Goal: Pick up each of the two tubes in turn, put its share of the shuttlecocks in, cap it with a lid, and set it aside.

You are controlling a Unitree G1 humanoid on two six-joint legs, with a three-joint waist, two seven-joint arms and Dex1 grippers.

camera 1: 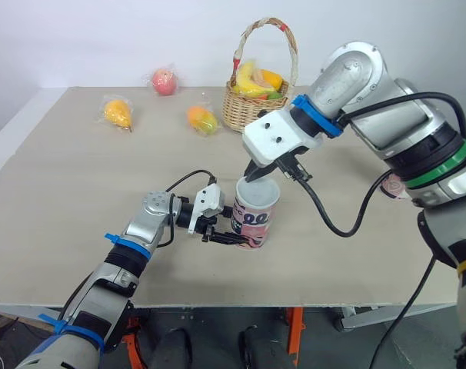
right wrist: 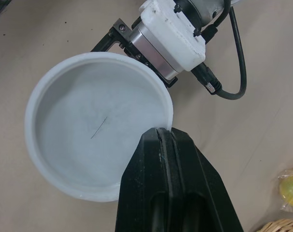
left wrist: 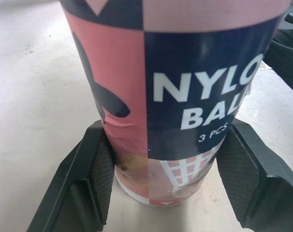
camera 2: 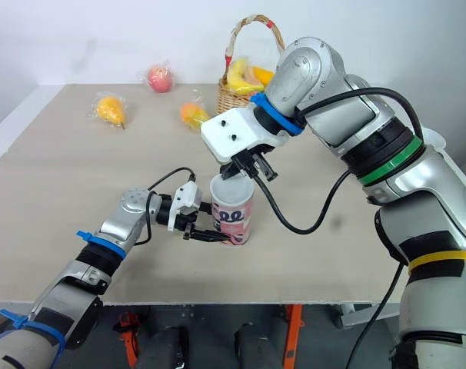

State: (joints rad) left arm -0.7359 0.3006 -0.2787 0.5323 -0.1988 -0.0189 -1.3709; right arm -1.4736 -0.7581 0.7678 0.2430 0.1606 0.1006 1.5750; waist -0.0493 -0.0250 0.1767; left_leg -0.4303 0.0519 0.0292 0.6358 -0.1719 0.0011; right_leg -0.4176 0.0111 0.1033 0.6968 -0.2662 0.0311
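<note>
White lid (right wrist: 88,130) was held pinched at its rim by right gripper (right wrist: 162,136) atop tube (camera 1: 254,219), centre frame, clamped low by left gripper (camera 1: 234,238). Risk: skewed lid could be jammed, tube tipped.

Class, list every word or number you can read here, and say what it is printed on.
"NYLO" (cut off by the frame edge), on the pink and navy cardboard tube
"BAL" (cut off too), same tube
"3 PCS", same tube
No text on the round white lid.
</note>
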